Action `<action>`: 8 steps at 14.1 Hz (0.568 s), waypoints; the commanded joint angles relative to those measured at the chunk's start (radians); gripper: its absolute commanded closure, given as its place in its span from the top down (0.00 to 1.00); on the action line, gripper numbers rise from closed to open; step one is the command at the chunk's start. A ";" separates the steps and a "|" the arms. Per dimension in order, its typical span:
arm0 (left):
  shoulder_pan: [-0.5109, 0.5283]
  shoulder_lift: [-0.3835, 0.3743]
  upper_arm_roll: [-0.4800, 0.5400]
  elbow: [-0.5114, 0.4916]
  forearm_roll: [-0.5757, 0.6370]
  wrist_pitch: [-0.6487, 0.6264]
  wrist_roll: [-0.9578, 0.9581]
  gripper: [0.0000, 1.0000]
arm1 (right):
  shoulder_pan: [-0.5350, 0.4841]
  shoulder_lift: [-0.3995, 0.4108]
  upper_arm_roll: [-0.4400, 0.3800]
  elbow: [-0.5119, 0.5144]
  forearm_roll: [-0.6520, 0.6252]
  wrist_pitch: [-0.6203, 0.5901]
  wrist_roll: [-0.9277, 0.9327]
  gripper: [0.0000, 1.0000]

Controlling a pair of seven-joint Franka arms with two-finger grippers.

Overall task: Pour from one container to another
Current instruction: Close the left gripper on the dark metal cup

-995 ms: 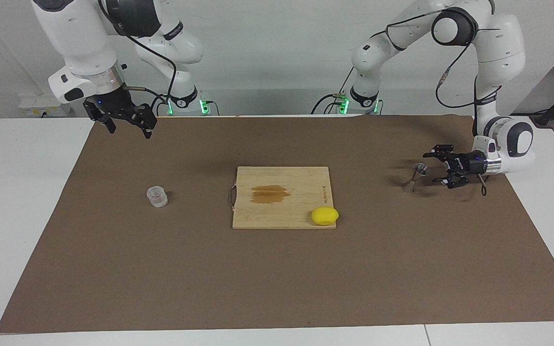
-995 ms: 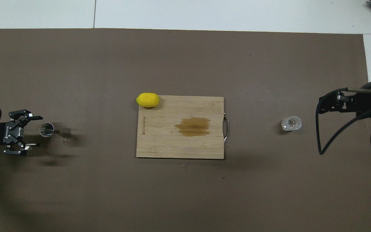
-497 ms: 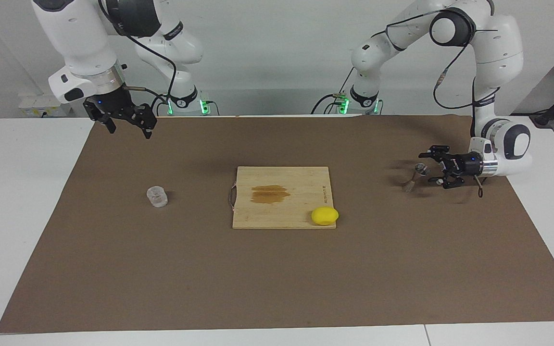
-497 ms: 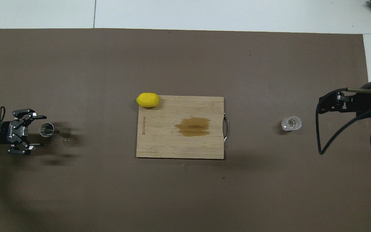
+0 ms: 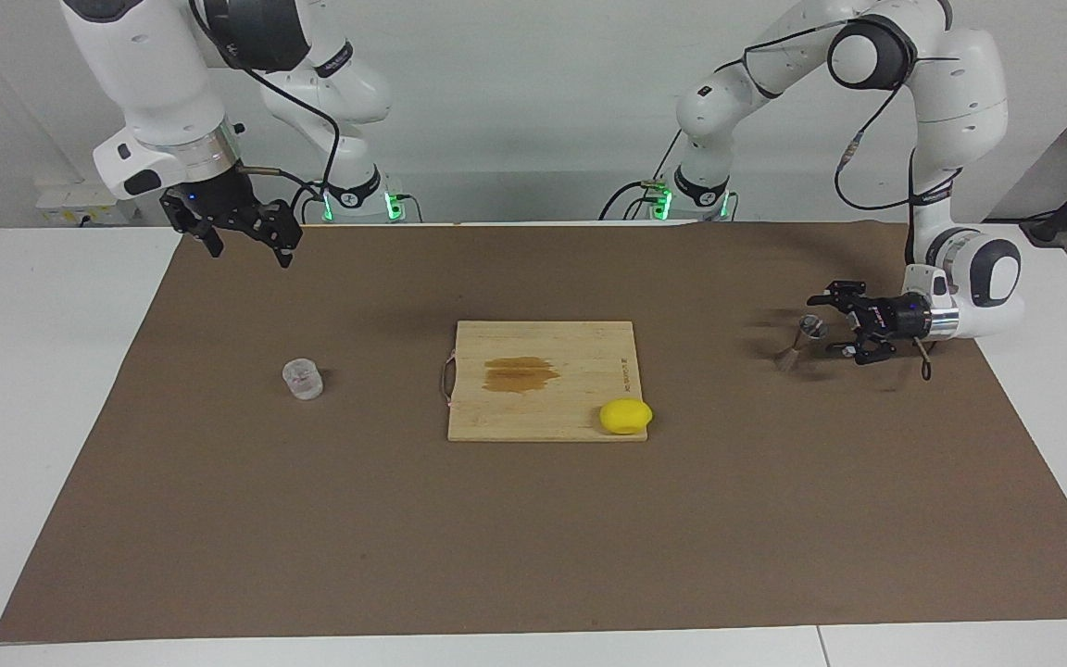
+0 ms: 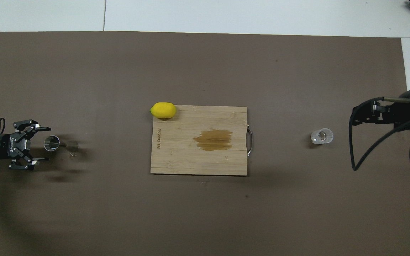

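The metal jigger (image 5: 798, 341) (image 6: 52, 143) stands on the brown mat at the left arm's end of the table. My left gripper (image 5: 823, 324) (image 6: 47, 144) lies level and low beside it, open. Its fingertips reach just to either side of the jigger's upper cone without gripping it. The small clear cup (image 5: 302, 380) (image 6: 321, 136) stands alone at the right arm's end. My right gripper (image 5: 251, 255) (image 6: 359, 113) hangs open and empty, high over the mat's edge near the right arm's base, and that arm waits.
A wooden cutting board (image 5: 580, 398) (image 6: 176, 156) with a brown stain lies mid-table, a small handle on its side toward the cup. A yellow lemon (image 5: 626, 416) (image 6: 163, 110) sits at the board's corner away from the robots, on the jigger's side.
My left gripper has edged slightly toward the jigger, still open. Jigger, cup and right arm have not moved.
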 commanded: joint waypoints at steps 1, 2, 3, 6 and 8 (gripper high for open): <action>-0.012 -0.029 0.007 -0.043 -0.024 0.045 0.024 1.00 | -0.012 -0.012 0.005 -0.005 0.013 -0.006 -0.017 0.99; -0.023 -0.029 0.007 -0.043 -0.025 0.047 0.024 1.00 | -0.012 -0.012 0.005 -0.005 0.013 -0.004 -0.017 0.99; -0.024 -0.029 0.009 -0.044 -0.034 0.049 0.026 1.00 | -0.012 -0.012 0.005 -0.005 0.013 -0.006 -0.017 0.99; -0.026 -0.029 0.009 -0.046 -0.036 0.061 0.029 0.98 | -0.012 -0.012 0.005 -0.005 0.013 -0.004 -0.017 0.99; -0.028 -0.029 0.009 -0.046 -0.036 0.068 0.030 0.93 | -0.012 -0.012 0.005 -0.005 0.013 -0.006 -0.017 0.99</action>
